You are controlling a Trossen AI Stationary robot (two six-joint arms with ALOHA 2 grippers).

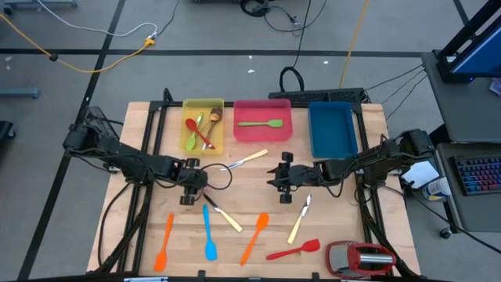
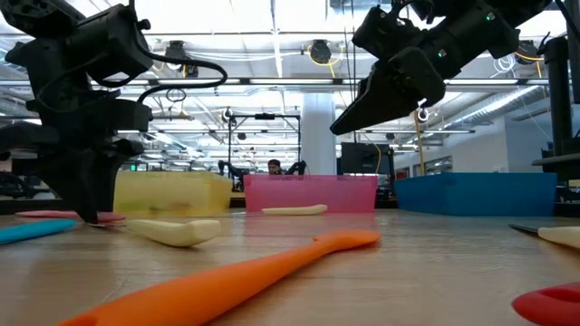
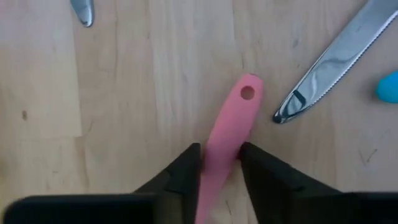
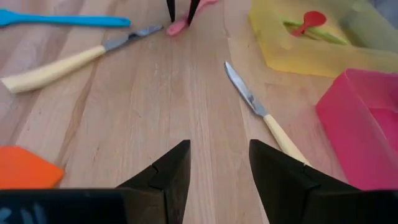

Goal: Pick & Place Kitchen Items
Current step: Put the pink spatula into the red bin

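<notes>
Both left jaws seemingly touch pink spatula [image 3: 227,140].

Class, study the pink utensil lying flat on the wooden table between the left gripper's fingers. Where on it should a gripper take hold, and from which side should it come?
Grip the pink utensil on its narrow handle, a little below the hanging hole, coming straight down from above. It lies flat on the table, so only its two long edges offer opposing faces for the fingers. The left gripper already straddles it there.

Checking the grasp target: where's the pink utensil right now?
The pink utensil lies flat on the wooden table, left of centre in the high view, between the fingers of the left gripper, with a knife blade close beside its holed end.
</notes>
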